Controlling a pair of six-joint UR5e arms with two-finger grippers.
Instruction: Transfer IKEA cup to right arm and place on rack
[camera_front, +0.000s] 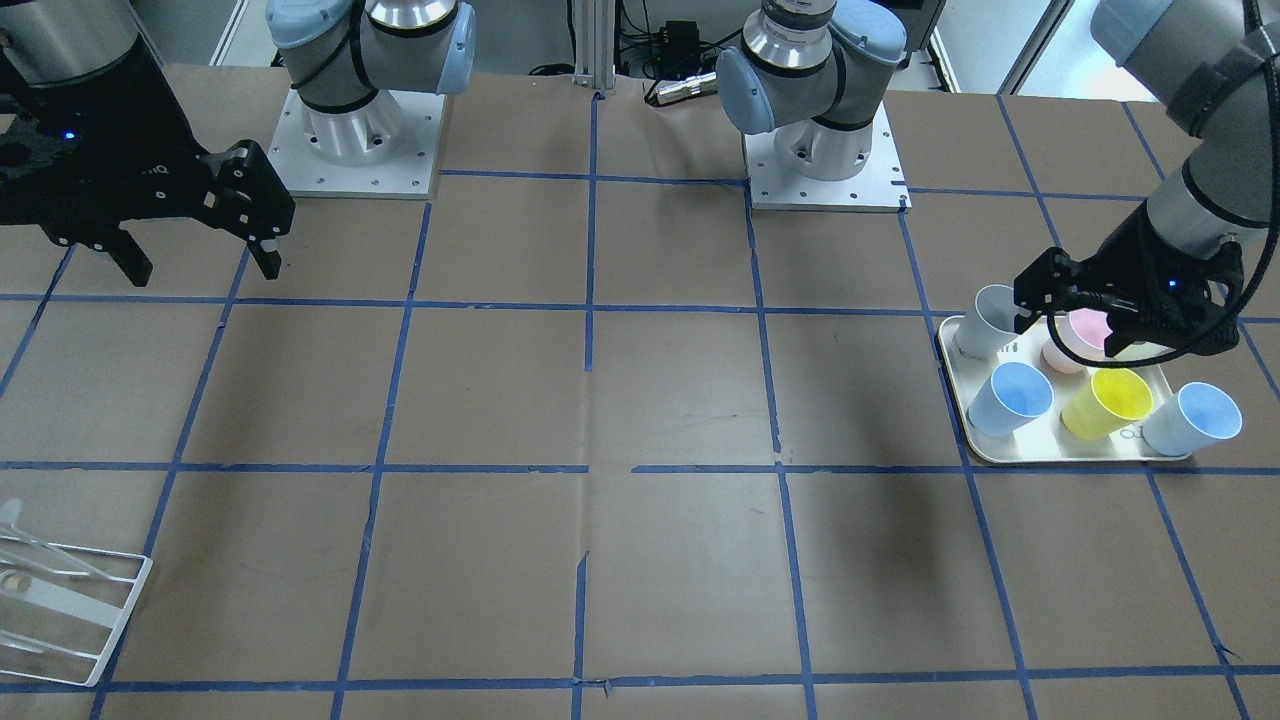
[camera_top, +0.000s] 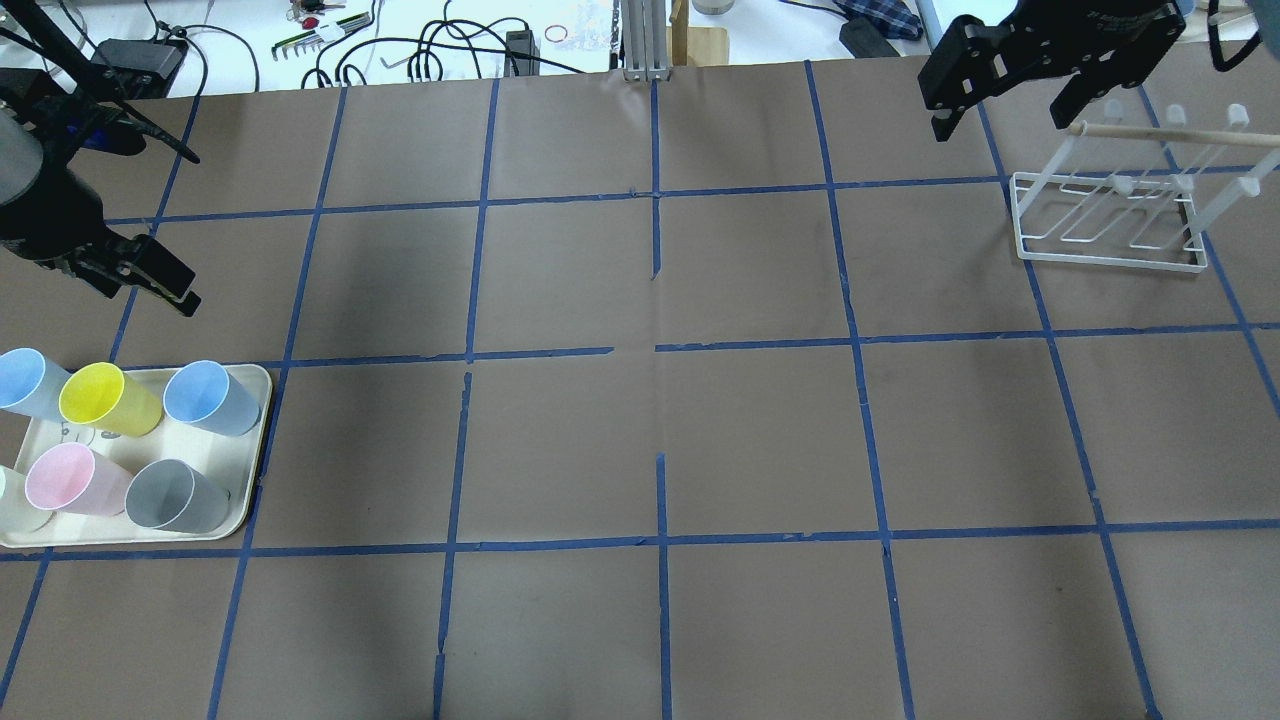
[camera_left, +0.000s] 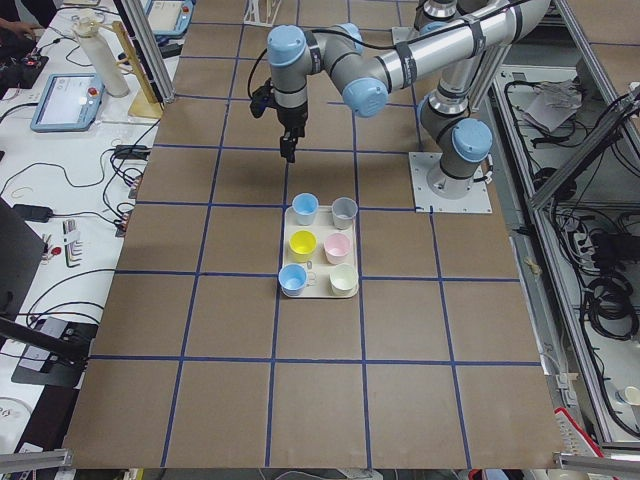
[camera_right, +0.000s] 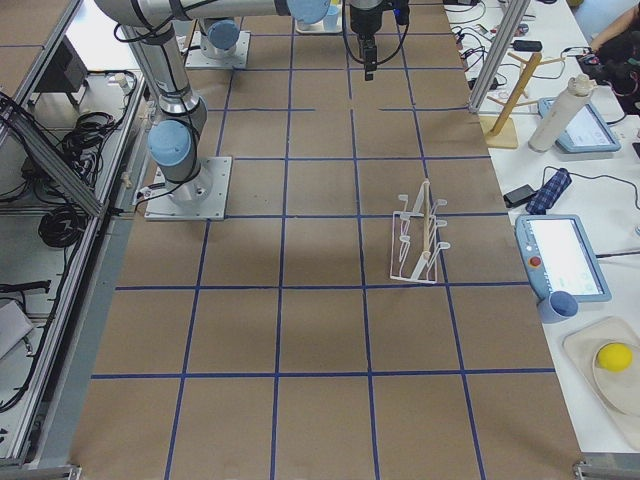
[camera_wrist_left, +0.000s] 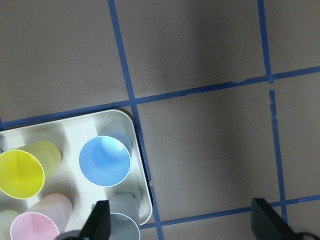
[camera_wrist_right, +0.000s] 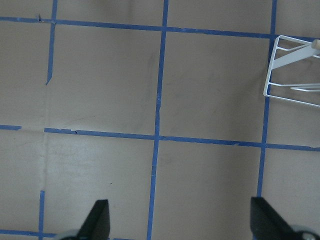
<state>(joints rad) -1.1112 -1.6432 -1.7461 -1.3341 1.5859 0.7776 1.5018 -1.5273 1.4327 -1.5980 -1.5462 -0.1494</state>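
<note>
Two pale blue IKEA cups (camera_top: 210, 397) (camera_top: 25, 383) stand on a cream tray (camera_top: 252, 478) at the table's left end; one also shows in the left wrist view (camera_wrist_left: 105, 161). My left gripper (camera_top: 165, 282) hangs open and empty above the tray's far side, over the grey and pink cups in the front view (camera_front: 1085, 320), touching nothing. My right gripper (camera_top: 1003, 115) is open and empty, high over the far right of the table, just left of the white wire rack (camera_top: 1110, 215). The rack holds nothing.
The tray also carries a yellow cup (camera_top: 105, 398), a pink cup (camera_top: 65, 478), a grey cup (camera_top: 175, 495) and a cream cup at the view's edge. Brown paper with blue tape lines covers the table (camera_top: 660, 420). Cables and tools lie beyond its far edge.
</note>
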